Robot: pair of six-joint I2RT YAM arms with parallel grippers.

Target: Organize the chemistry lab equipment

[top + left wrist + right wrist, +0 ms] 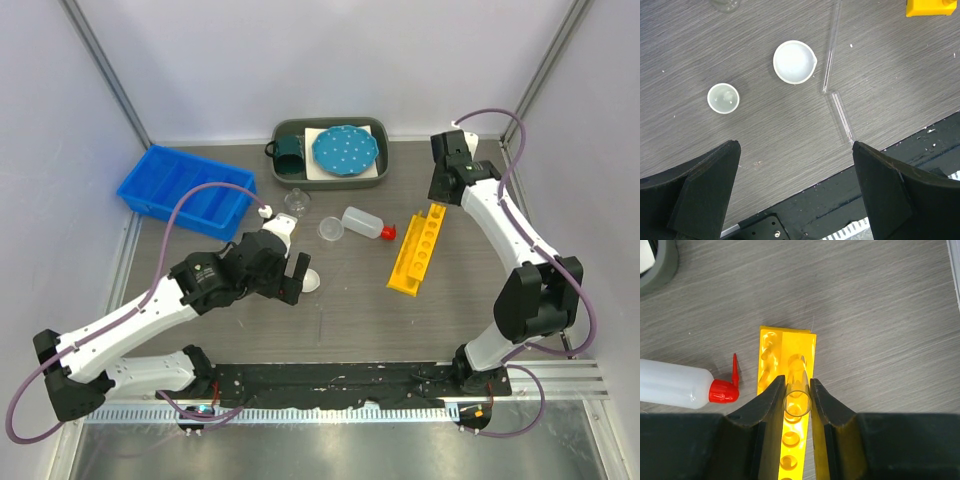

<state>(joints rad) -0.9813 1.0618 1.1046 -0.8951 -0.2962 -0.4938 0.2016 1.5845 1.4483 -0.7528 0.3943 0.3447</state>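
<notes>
Barely started, we are clamping our right claw (796,390) on a glass tube (797,403) over the yellow rack (771,357) directly beneath it; our left claw (795,146), spread apart, is hovering above loose tubes (832,45) and dishes (795,61) awaiting sorting.

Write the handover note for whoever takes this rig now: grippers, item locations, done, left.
Left gripper: open, empty, above a white spouted dish, a small round dish, a loose tube and a second tube.
Right gripper: shut on a clear test tube, held over the yellow rack.
Squeeze bottle lies on its side beside the rack; beaker and flask stand nearby.
Done: one tube in hand at the rack.
Left: seat it, then likely the loose tubes, dishes, bottle, beaker, flask.
</notes>
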